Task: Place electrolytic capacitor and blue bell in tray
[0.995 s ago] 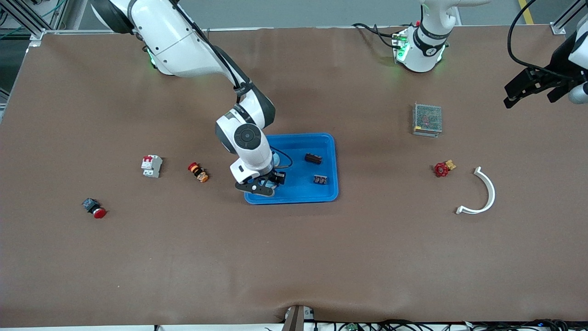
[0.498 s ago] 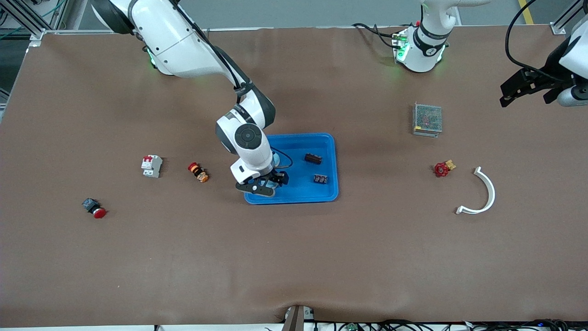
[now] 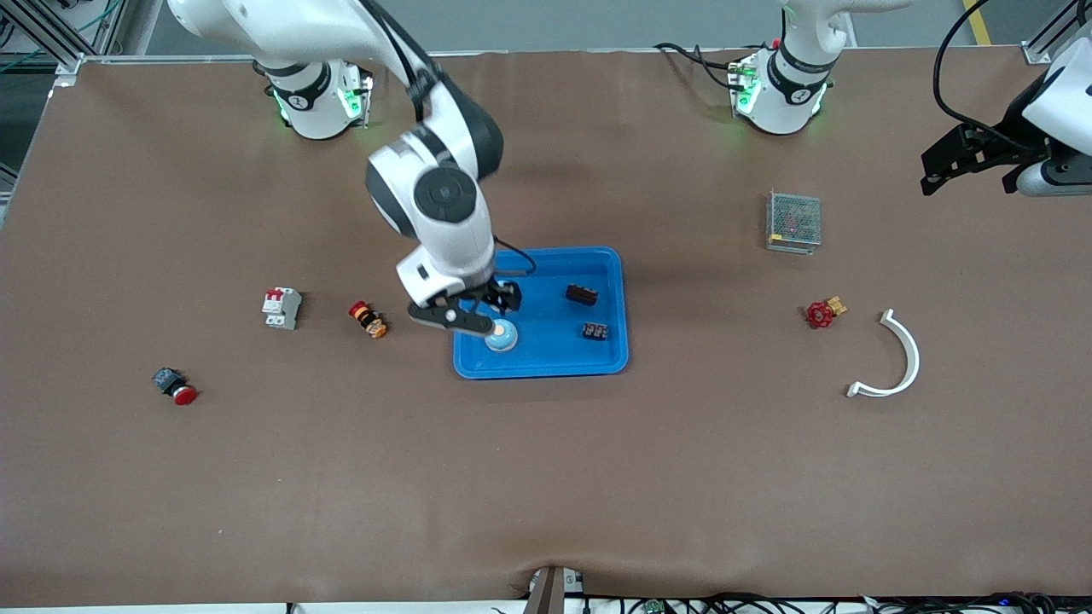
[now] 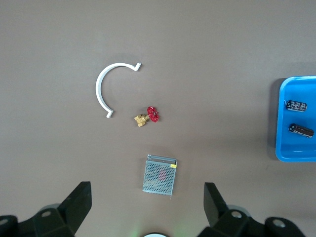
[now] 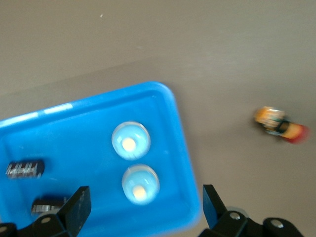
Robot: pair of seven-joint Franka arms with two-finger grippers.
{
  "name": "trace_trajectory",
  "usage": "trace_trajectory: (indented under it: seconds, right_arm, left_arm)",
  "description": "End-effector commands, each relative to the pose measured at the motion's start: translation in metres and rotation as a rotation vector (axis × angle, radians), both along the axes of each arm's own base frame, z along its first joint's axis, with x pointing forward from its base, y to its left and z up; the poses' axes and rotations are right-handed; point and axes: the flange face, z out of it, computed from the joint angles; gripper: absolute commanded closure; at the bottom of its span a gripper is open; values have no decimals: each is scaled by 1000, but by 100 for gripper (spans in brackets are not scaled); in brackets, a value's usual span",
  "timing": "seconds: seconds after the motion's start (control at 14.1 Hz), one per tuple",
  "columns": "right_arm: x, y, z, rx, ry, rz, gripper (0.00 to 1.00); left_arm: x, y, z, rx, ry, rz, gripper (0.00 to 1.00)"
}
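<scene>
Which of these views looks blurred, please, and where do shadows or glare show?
Right wrist view: motion-smeared, worst on the orange and red button; the tray rim catches a pale sheen. Left wrist view: sharp, evenly lit, with the white curved piece crisp. Front view: sharp; a soft arm shadow lies on the table above the tray.

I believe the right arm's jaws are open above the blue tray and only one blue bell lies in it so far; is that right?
Not quite. The right gripper does hang open over the tray, but two blue bells lie in it, not one, beside each other near the tray's corner. The right wrist view shows both; in the front view the gripper hides one.
</scene>
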Motion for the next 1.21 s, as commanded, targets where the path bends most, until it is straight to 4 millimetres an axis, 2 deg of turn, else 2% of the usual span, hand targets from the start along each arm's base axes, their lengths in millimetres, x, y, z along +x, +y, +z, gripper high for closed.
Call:
trace_trajectory:
  seconds: [0.0, 0.28, 0.43, 0.57, 0.78, 1.0, 1.14]
  right_arm:
    - [-23, -37, 74, 16, 34, 31, 0]
    - [-36, -117, 170, 23, 25, 60, 0]
    - [-41, -166, 196, 20, 20, 81, 0]
    - [-47, -213, 204, 21, 6, 130, 0]
    - [-32, -293, 212, 21, -3, 177, 0]
    - [-20, -357, 215, 18, -20, 201, 0]
    - [-13, -391, 213, 17, -35, 210, 0]
  left_arm:
    - [-5, -6, 3, -4, 8, -22, 0]
    - [-6, -4, 3, -3, 6, -14, 0]
    - [-6, -4, 3, -3, 6, -14, 0]
    - [-6, -4, 2, -3, 9, -14, 0]
    - [-6, -4, 1, -2, 12, -14, 0]
    - [-5, -4, 0, -1, 14, -16, 0]
    - [-5, -4, 0, -1, 14, -16, 0]
